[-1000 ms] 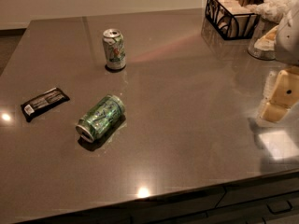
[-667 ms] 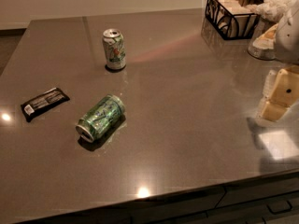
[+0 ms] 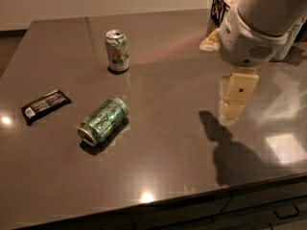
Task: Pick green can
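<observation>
The green can [image 3: 103, 120] lies on its side on the dark table [image 3: 168, 143], left of the middle, with its silver end towards the front left. My gripper [image 3: 235, 104] hangs from the big white arm [image 3: 261, 25] above the right part of the table. It is well to the right of the green can, apart from it, and holds nothing that I can see. Its shadow falls on the table below it.
A mostly white can [image 3: 117, 50] with green and orange markings stands upright at the back left. A black snack bar [image 3: 45, 104] lies near the left edge. A black wire basket [image 3: 221, 6] sits at the back right, partly behind the arm. The table's front edge is close.
The arm has swung in from the right edge and now fills the upper right, with the gripper further over the table. Both cans and the snack bar have not moved.
</observation>
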Motion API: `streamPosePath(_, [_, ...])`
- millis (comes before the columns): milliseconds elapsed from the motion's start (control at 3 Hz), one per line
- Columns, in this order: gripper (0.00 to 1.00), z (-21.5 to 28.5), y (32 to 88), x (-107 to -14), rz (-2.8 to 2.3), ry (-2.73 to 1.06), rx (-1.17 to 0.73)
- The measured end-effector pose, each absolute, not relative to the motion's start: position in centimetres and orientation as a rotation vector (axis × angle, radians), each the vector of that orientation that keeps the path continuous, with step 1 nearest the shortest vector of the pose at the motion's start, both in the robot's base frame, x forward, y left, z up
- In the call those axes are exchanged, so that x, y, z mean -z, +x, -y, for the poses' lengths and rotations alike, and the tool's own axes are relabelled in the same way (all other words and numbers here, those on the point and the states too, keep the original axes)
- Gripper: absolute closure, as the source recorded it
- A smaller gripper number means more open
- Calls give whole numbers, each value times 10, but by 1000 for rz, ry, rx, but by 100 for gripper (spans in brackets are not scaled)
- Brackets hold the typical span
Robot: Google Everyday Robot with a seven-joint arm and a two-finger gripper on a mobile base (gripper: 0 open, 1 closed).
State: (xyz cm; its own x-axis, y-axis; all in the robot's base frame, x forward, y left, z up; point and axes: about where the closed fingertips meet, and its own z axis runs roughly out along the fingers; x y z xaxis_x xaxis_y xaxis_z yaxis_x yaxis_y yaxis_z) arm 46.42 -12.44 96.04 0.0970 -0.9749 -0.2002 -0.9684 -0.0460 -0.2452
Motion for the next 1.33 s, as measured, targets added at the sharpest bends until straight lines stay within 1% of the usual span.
streamPosePath(667, [0,35,482,-931,-1664,-2325,-45])
streamPosePath(1333, [0,-23,477,-897,-1491,-2519,-84])
